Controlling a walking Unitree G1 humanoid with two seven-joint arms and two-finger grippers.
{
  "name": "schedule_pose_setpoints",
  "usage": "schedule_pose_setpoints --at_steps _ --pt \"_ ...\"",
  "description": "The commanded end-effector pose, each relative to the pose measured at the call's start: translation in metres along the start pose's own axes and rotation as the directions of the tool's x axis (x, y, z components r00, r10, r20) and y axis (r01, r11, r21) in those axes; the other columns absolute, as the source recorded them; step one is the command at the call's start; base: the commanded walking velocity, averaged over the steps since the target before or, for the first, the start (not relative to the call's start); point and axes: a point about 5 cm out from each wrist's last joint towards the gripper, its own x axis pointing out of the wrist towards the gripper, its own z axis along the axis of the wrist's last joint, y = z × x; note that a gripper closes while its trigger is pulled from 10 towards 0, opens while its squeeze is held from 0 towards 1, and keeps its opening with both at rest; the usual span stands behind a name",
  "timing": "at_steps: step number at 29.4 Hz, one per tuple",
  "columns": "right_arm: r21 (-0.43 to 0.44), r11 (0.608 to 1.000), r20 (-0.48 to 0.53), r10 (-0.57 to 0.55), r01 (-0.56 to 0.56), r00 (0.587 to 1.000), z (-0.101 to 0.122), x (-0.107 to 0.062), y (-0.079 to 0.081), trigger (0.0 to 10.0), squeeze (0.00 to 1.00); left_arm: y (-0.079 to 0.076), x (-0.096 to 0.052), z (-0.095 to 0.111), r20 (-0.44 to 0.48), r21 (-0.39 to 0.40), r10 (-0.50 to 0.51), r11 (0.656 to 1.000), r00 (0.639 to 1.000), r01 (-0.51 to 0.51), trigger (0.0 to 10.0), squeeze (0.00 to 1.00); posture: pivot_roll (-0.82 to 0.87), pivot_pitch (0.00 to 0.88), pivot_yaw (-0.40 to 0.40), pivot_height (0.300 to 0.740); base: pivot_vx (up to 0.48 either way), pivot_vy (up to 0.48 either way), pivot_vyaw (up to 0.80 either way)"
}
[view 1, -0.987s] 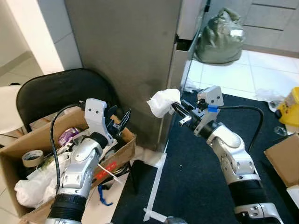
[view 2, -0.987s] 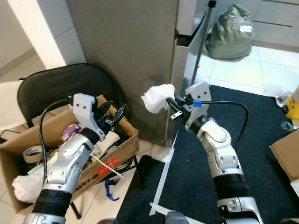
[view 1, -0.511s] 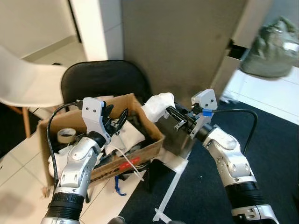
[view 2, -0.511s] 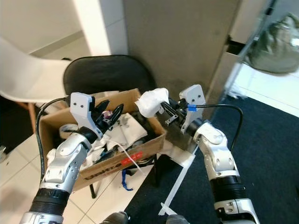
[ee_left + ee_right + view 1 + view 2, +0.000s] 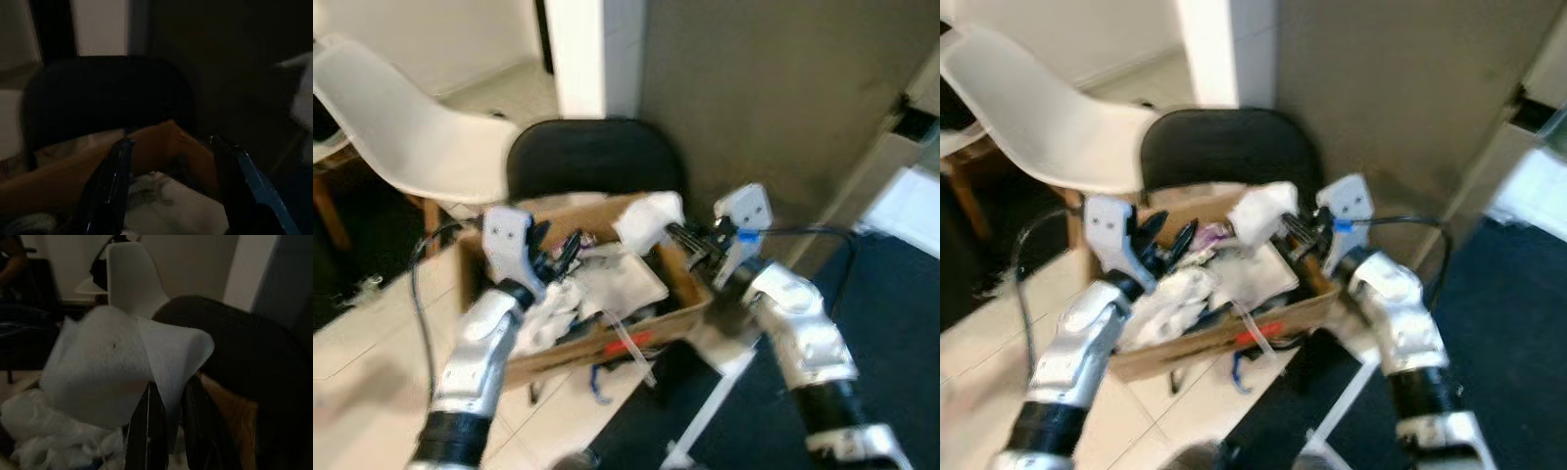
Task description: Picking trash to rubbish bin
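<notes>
the robot has turned toward the cardboard box (image 5: 680, 318), so the right pincer (image 5: 677, 233), clamped on the white tissue wad (image 5: 647, 217), now hangs over the box's rim, ready for release, while the left pincer (image 5: 558, 257) hovers open over the trash inside.

The cardboard box (image 5: 607, 338) on the black chair (image 5: 592, 162) is viewed from above by both head cameras, forward and down. It is seen close along each hand's fingers by the wrist cameras.
</notes>
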Motion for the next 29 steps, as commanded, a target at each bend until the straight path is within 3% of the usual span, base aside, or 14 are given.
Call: schedule_pose_setpoints --at_steps 1,4,9,11,12,14,15,18,29 --pt "-0.003 1.0 -0.005 0.006 -0.006 1.0 -0.001 0.002 0.003 10.0 0.0 0.001 -0.003 -0.002 -0.017 0.009 0.003 1.0 1.0 -0.002 10.0 0.0 -0.01 0.0 -0.039 0.74 0.0 0.0 0.79" --pt "0.003 0.999 -0.014 -0.038 0.038 0.999 0.001 0.005 -0.001 10.0 0.0 0.001 -0.003 -0.001 -0.017 0.014 -0.005 1.0 1.0 0.005 10.0 0.0 -0.01 0.0 -0.038 0.74 0.0 0.0 0.79" --pt "-0.022 0.993 -0.041 -0.118 0.117 0.992 0.003 0.01 -0.006 10.0 0.0 0.001 -0.003 0.0 -0.017 0.017 -0.008 1.0 1.0 0.008 10.0 0.0 -0.01 0.0 -0.036 0.74 0.0 0.0 0.0" --pt "-0.072 0.981 -0.07 -0.187 0.182 0.98 0.004 0.014 -0.011 10.0 0.0 0.0 -0.003 0.0 -0.015 0.016 -0.007 1.0 1.0 0.007 10.0 0.0 -0.01 0.0 -0.035 0.74 0.0 0.0 0.0" --pt "-0.136 0.962 -0.097 -0.25 0.236 0.963 0.005 0.016 -0.016 10.0 0.0 0.0 -0.003 0.0 -0.012 0.015 -0.006 1.0 1.0 0.006 10.0 0.0 -0.01 0.0 -0.035 0.74 0.0 0.0 0.0" --pt "-0.158 0.956 -0.103 -0.263 0.245 0.959 0.005 0.017 -0.017 10.0 0.0 0.0 -0.003 0.0 -0.01 0.014 -0.006 1.0 1.0 0.006 10.0 0.0 -0.01 0.0 -0.035 0.74 0.0 0.0 0.0" --pt "-0.245 0.933 -0.12 -0.3 0.265 0.946 0.003 0.017 -0.02 10.0 0.0 0.001 -0.003 0.001 -0.007 0.013 -0.004 1.0 1.0 0.004 10.0 0.0 -0.02 0.0 -0.034 0.74 0.0 0.0 0.0" --pt "-0.325 0.902 -0.132 -0.34 0.283 0.931 0.001 0.016 -0.023 10.0 0.0 0.001 -0.002 0.001 -0.005 0.014 -0.003 1.0 1.0 0.003 10.0 0.0 -0.02 0.0 -0.034 0.74 0.0 0.0 0.0" --pt "-0.366 0.89 -0.172 -0.353 0.273 0.92 -0.004 0.018 -0.022 10.0 0.0 0.0 -0.002 0.001 0.0 0.009 -0.004 1.0 1.0 0.004 10.0 0.0 -0.02 0.0 -0.036 0.74 0.0 0.0 0.0"
